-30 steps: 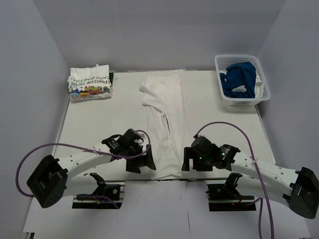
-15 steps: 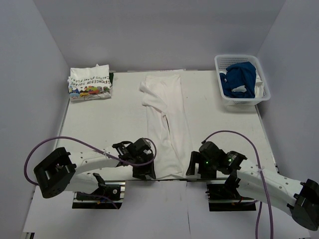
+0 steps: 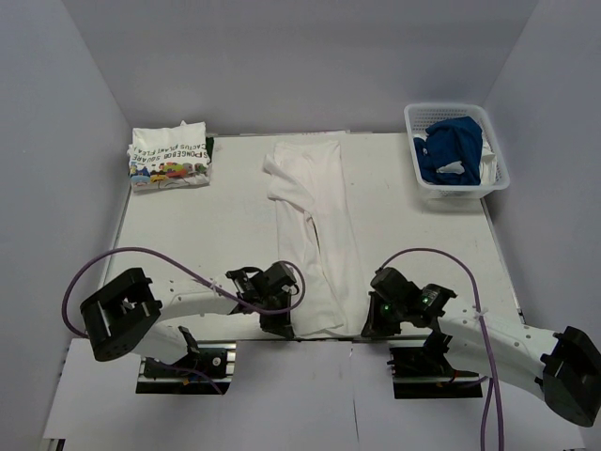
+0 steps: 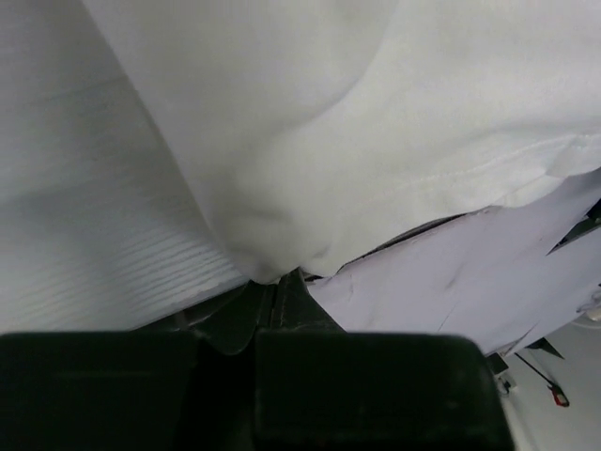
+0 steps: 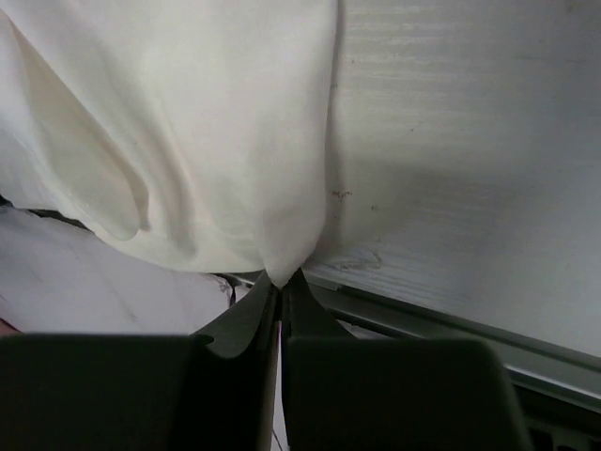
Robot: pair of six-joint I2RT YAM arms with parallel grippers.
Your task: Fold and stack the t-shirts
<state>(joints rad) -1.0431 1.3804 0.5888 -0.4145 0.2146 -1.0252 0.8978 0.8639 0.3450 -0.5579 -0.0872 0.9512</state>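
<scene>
A plain-looking white t-shirt (image 3: 315, 235) lies folded lengthwise into a long strip down the middle of the table, its print hidden. My left gripper (image 3: 285, 326) is shut on the shirt's near left corner (image 4: 272, 254). My right gripper (image 3: 368, 327) is shut on the near right corner (image 5: 286, 254). Both corners sit at the table's near edge. A folded white t-shirt with a colourful print and black lettering (image 3: 169, 156) rests at the far left. A blue t-shirt (image 3: 449, 147) is crumpled in a basket at the far right.
The white mesh basket (image 3: 416, 174) stands at the far right corner. Grey walls close in the table on three sides. The table's near edge and its metal rail (image 5: 451, 324) run just under both grippers, with white sheets (image 4: 470, 282) below.
Both grippers moved down to the near edge and inward to the shirt's bottom corners, then closed from open onto the cloth.
</scene>
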